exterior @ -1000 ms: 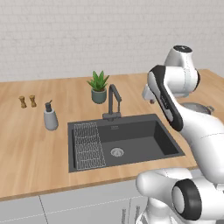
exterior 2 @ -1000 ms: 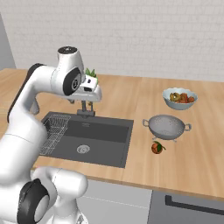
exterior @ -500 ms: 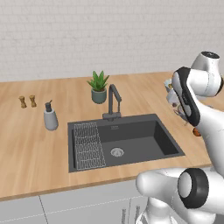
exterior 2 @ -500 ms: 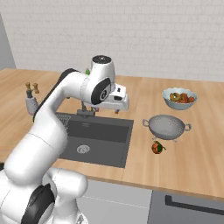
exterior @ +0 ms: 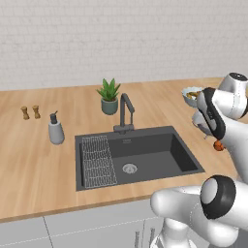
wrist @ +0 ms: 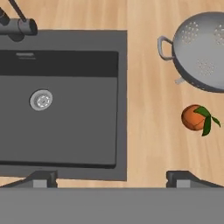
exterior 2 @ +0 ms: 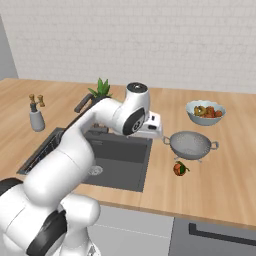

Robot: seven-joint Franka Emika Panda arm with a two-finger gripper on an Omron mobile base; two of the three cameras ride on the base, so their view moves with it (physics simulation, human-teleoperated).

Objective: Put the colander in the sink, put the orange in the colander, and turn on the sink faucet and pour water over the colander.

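1. The gripper (wrist: 111, 177) hung above the sink's (wrist: 65, 157) right rim, its jaws spread wide and holding nothing.
2. The colander (exterior 2: 190, 144) stood on the wooden surface (exterior 2: 220, 175) right of the sink.
3. The orange (exterior 2: 179, 169) lay just beside the colander, apart from it.
4. The sink faucet (exterior: 126, 112) ran dry.

Hand view: colander (wrist: 202, 51) cut off by right edge, sink (wrist: 61, 105) by left edge. Left base view: arm hides most of the colander (exterior: 199, 119) and part of the fruit bowl (exterior: 190, 93). Right base view: arm covers sink's (exterior 2: 120, 155) middle.
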